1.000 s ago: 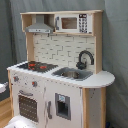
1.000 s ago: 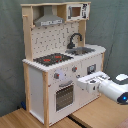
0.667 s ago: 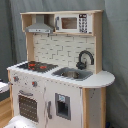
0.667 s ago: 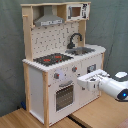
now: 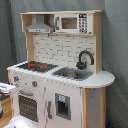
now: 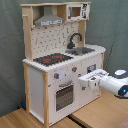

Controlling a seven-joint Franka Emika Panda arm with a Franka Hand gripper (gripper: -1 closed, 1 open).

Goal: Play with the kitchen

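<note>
The arm's tool (image 6: 83,82) has crept in a bit toward the kitchen (image 6: 60,65) front, at about 3 o'clock of the oven door (image 6: 64,96) in the second exterior view, so it's probably lining up on something there. Can't tell its grip. The first exterior view barely catches it at the edge.

We take this for a lab or test studio: a toy kitchen (image 5: 57,75) stands on a wooden bench (image 6: 102,112) against a plain grey curtain backdrop (image 6: 112,30), not in any home.
</note>
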